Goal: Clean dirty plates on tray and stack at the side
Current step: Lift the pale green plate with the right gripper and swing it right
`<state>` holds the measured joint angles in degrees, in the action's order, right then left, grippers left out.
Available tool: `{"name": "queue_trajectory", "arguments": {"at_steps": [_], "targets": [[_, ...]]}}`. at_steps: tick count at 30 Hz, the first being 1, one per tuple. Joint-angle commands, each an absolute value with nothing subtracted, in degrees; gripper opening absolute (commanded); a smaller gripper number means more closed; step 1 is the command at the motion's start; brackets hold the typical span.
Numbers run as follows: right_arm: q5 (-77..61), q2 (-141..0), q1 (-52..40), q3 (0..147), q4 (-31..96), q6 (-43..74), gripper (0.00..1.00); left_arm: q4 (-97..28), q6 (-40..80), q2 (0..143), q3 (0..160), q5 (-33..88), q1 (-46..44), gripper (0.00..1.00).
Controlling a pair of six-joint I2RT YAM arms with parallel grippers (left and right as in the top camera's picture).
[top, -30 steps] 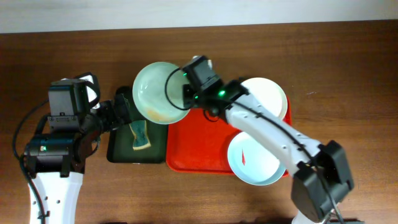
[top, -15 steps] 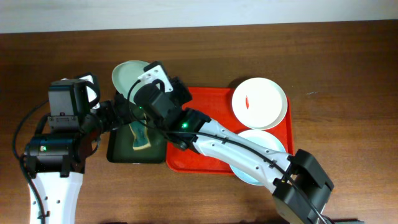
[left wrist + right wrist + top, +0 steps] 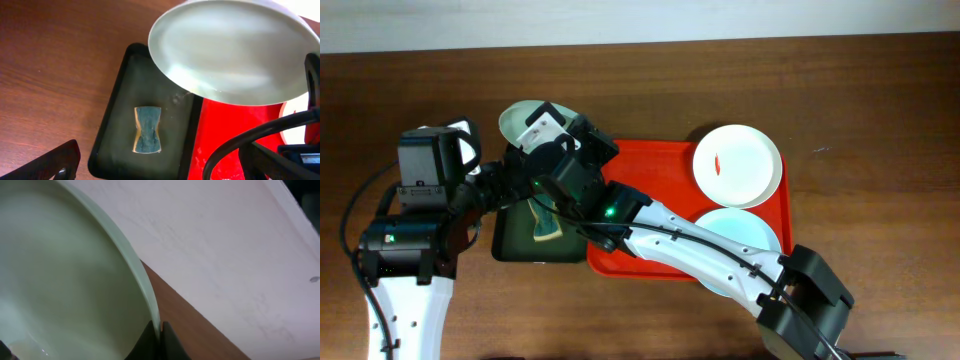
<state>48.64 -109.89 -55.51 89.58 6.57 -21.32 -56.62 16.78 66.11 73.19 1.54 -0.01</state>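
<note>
My right gripper is shut on the rim of the pale mint green plate. It holds the plate tilted in the air over the far end of the dark green tray. The right wrist view shows the fingers pinching the plate's rim. The plate fills the top right of the left wrist view. My left gripper is open and empty, and its fingers hover above the green tray. The white plate, with a red smear, and the pale blue plate, partly under my right arm, lie on the red tray.
A blue-green sponge with a yellow underside lies in the dark green tray; it shows in the left wrist view. The green tray touches the red tray's left edge. A pale wall stands behind the table.
My right arm has carried the mint plate left, from the red tray's left edge to above the green tray's far end, and tilted it. The left arm has not moved.
</note>
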Motion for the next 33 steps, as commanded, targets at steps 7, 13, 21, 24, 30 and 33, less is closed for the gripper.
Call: {"name": "queue_trajectory", "arguments": {"at_steps": [7, 13, 21, 24, 30, 33], "targets": [[50.2, -107.2, -57.0, 91.0, 5.9, -23.7, 0.04, -56.7, 17.3, 66.0, 74.0, 1.8, 0.3, 0.99], [50.2, -107.2, -57.0, 91.0, 5.9, -23.7, 0.04, -56.7, 17.3, 66.0, 74.0, 1.8, 0.3, 0.99], [50.2, -107.2, -57.0, 91.0, 6.0, -23.6, 0.04, -56.7, 17.3, 66.0, 74.0, 1.8, 0.3, 0.99], [50.2, -107.2, -57.0, 91.0, 6.0, -23.6, 0.04, -56.7, 17.3, 66.0, 74.0, 1.8, 0.3, 0.99], [50.2, -107.2, -57.0, 91.0, 6.0, -23.6, 0.04, -56.7, 17.3, 66.0, 74.0, 1.8, 0.3, 0.99], [50.2, -107.2, -57.0, 91.0, 6.2, -23.5, 0.04, -56.7, 17.3, 66.0, 74.0, 1.8, 0.3, 0.99]]}}
